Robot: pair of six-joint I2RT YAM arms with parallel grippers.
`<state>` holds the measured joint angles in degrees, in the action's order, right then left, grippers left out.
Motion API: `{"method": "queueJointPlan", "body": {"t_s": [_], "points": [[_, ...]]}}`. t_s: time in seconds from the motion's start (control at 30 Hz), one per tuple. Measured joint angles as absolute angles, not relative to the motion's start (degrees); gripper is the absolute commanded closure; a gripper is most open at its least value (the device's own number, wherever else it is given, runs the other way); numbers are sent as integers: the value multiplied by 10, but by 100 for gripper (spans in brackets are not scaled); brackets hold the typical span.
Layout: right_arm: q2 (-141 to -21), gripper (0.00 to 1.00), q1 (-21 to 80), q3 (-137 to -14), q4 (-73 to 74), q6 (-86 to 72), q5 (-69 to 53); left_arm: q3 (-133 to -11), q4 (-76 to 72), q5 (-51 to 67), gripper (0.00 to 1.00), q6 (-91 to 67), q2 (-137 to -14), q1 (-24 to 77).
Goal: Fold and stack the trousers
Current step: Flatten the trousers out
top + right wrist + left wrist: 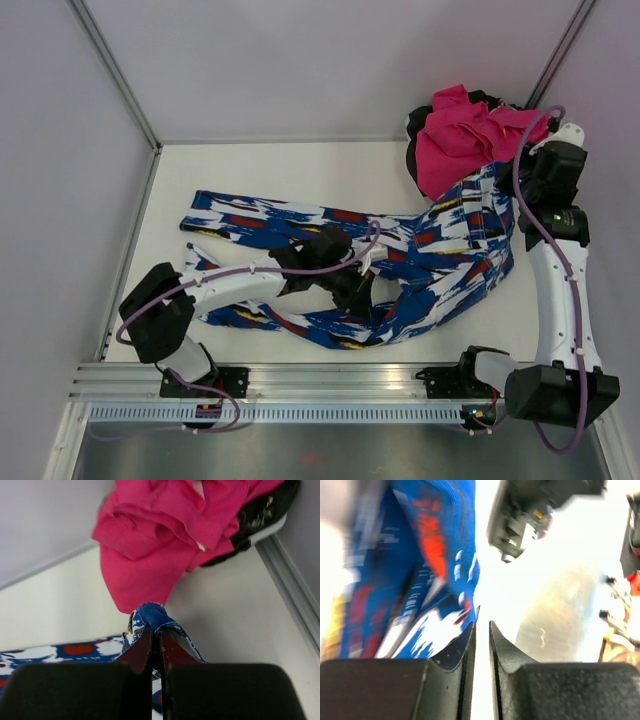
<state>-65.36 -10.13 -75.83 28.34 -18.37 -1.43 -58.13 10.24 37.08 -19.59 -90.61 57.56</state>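
Note:
The blue blotched trousers (440,255) lie across the table, legs to the left and waist to the right. My right gripper (508,192) is at the waist end, shut on a raised fold of the trousers' blue edge (156,614); in the right wrist view the gripper (156,630) pinches it high above the table. My left gripper (362,290) hovers low over the crotch area between the legs. In the left wrist view its jaws (481,624) stand nearly closed with a thin bright gap and nothing between them. Trouser fabric (420,555) hangs beside the left finger.
A pink garment (465,135) lies heaped at the back right corner, on a black garment (413,135), touching the trousers' waist; both also show in the right wrist view, pink (160,530) and black (265,510). Grey walls enclose the table. A metal rail (320,380) runs along the near edge.

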Motion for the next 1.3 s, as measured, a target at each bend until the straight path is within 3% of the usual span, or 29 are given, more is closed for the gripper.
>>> {"method": "queueJointPlan", "body": {"t_s": [0.17, 0.23, 0.33, 0.67, 0.73, 0.93, 1.17, 1.3], "points": [[-702, 100, -101, -661, 228, -179, -28, -597, 137, 331, 74, -208, -906, 482], [-727, 100, -101, -634, 201, -183, -35, -605, 149, 295, 68, -215, -906, 464], [-760, 100, -101, -612, 141, -189, -39, -625, 166, 232, 62, -223, -899, 488], [-821, 100, -102, -578, -5, -181, 6, -645, 160, 109, 59, -285, -875, 561], [-824, 100, -102, -566, -12, -180, 21, -670, 174, 80, 57, -288, -894, 577], [-835, 100, -111, -562, 35, -175, 115, -804, 223, -64, 40, -292, -985, 623], [-781, 100, -133, -496, 35, -175, 150, -893, 269, -147, 31, -326, -1082, 517], [-797, 100, -135, -496, 39, -186, 151, -948, 295, -173, 32, -333, -1172, 495]]}}
